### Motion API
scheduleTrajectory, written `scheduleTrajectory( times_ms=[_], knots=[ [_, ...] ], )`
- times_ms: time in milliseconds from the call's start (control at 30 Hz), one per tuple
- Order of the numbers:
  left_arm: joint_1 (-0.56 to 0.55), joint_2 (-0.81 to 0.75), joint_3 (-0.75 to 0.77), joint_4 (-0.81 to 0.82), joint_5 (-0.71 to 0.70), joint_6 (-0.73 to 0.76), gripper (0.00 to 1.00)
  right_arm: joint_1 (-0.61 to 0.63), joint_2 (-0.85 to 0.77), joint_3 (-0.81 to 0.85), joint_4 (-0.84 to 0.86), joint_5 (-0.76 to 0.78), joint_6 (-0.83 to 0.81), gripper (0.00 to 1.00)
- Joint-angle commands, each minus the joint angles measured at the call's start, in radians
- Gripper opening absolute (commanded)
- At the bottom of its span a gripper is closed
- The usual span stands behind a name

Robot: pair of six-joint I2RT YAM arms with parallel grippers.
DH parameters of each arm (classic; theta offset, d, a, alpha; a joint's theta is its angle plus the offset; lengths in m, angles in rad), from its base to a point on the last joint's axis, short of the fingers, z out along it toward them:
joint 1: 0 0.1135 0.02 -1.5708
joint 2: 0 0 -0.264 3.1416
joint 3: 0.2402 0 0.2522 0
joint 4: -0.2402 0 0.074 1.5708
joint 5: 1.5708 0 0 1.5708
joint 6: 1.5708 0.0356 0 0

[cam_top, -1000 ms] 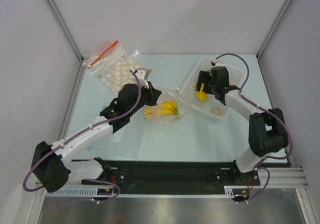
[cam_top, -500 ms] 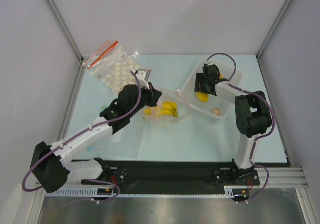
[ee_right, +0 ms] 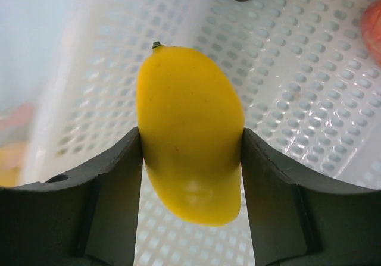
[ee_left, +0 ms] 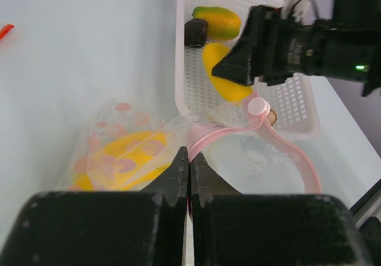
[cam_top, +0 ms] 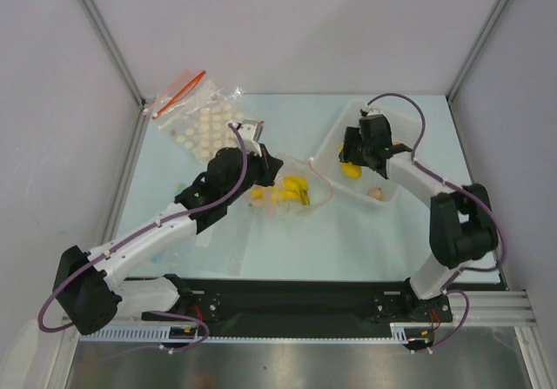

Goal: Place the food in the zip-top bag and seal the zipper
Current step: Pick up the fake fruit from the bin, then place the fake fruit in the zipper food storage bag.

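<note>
Pick step: right gripper (ee_right: 191,144) clamps yellow fruit (ee_right: 187,111) in basket (ee_right: 309,69) at 1 o'clock; left gripper (ee_left: 190,162) pinches zip-top bag (ee_left: 122,153) mouth. Next: lift, carry to 8 o'clock.

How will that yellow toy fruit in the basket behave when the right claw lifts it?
Probably slippery: the yellow toy fruit looks smooth and rounded in the right claw. Likely rigid: no denting shows. Released, it might roll in the white basket.

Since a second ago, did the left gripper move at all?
No. In the top view the left gripper stays put, equally far from the white basket, pinching the zip-top bag by its pink zipper edge.
</note>
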Motion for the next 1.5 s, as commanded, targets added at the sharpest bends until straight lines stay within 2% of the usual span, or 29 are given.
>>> scheduleTrajectory(
  times_ms=[0,67,100,267,400,633,900,933,1000,1033,1100,1133,1200,1367,1467],
  knots=[
    [-0.007,-0.028,0.022,0.007,-0.008,0.020,0.00,0.042,-0.201,-0.024,0.031,-0.020,0.018,0.33],
    [-0.008,-0.023,0.029,0.001,-0.002,0.022,0.00,0.079,-0.357,-0.053,0.022,-0.036,0.012,0.32],
    [-0.008,-0.020,0.030,-0.004,-0.002,0.022,0.00,0.094,-0.358,-0.070,0.022,-0.048,0.009,0.32],
    [-0.010,-0.025,0.046,-0.027,-0.005,0.017,0.00,0.199,-0.614,-0.205,0.105,-0.122,-0.011,0.32],
    [-0.010,-0.030,0.057,-0.061,-0.008,0.009,0.00,0.329,-0.743,-0.295,0.239,-0.149,-0.075,0.33],
    [-0.010,-0.025,0.065,-0.081,-0.025,0.008,0.01,0.498,-0.756,-0.320,0.300,-0.142,-0.196,0.33],
    [-0.010,-0.049,0.065,-0.087,0.006,-0.004,0.03,0.539,-0.642,-0.306,0.330,-0.108,-0.213,0.35],
    [-0.010,-0.051,0.062,-0.087,0.006,-0.006,0.03,0.541,-0.618,-0.303,0.330,-0.103,-0.212,0.38],
    [-0.010,-0.063,0.062,-0.090,0.003,-0.006,0.03,0.544,-0.601,-0.297,0.327,-0.096,-0.206,0.55],
    [-0.010,-0.066,0.062,-0.094,-0.008,-0.004,0.03,0.544,-0.593,-0.295,0.329,-0.090,-0.203,0.71],
    [-0.010,-0.069,0.062,-0.102,-0.025,-0.006,0.03,0.550,-0.596,-0.303,0.337,-0.089,-0.201,0.87],
    [-0.010,-0.071,0.063,-0.107,-0.039,-0.006,0.03,0.550,-0.599,-0.303,0.340,-0.089,-0.198,0.90],
    [-0.010,-0.068,0.065,-0.113,-0.045,-0.006,0.03,0.552,-0.610,-0.309,0.341,-0.062,-0.196,0.93],
    [-0.010,-0.080,0.065,-0.119,-0.071,-0.004,0.03,0.550,-0.642,-0.317,0.340,-0.025,-0.184,0.91],
    [-0.010,-0.096,0.054,-0.111,-0.079,0.000,0.03,0.533,-0.659,-0.309,0.303,0.100,-0.155,0.86]
  ],
)
